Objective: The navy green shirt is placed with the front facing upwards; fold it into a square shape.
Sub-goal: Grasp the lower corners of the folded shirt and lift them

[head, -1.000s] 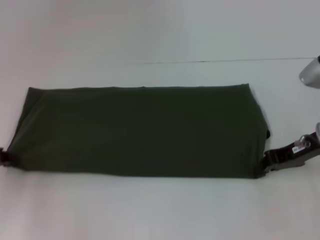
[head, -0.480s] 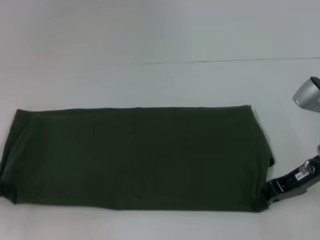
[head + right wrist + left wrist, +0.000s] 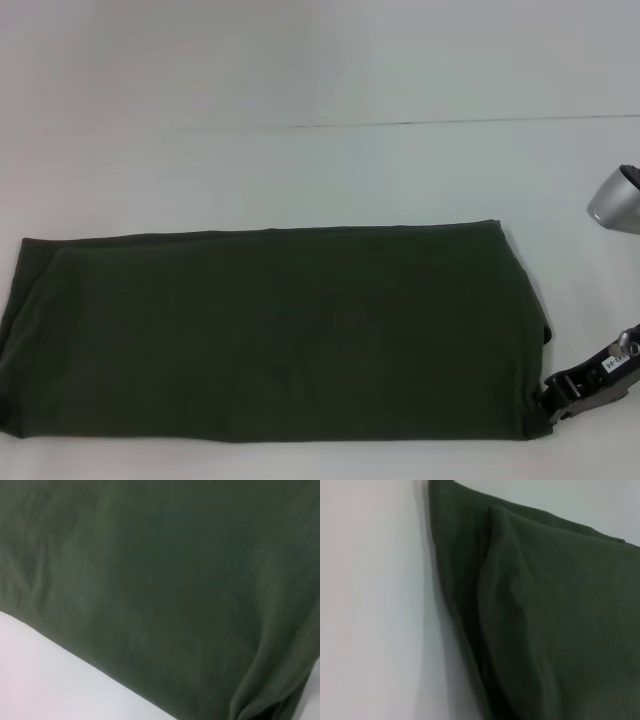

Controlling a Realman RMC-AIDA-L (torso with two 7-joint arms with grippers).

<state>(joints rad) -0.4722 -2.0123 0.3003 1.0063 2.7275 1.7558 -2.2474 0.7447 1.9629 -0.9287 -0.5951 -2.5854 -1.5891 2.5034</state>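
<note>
Looks like a lab or robot test bench, not a home. Evidence: plain white table (image 3: 300, 170) fills the whole head view, featureless, with one thin dark seam line (image 3: 450, 123) running across the upper right of the frame. No furniture or decor visible. Only the dark green shirt (image 3: 270, 335) laid flat across the lower half, robot hardware at the right edge.
</note>
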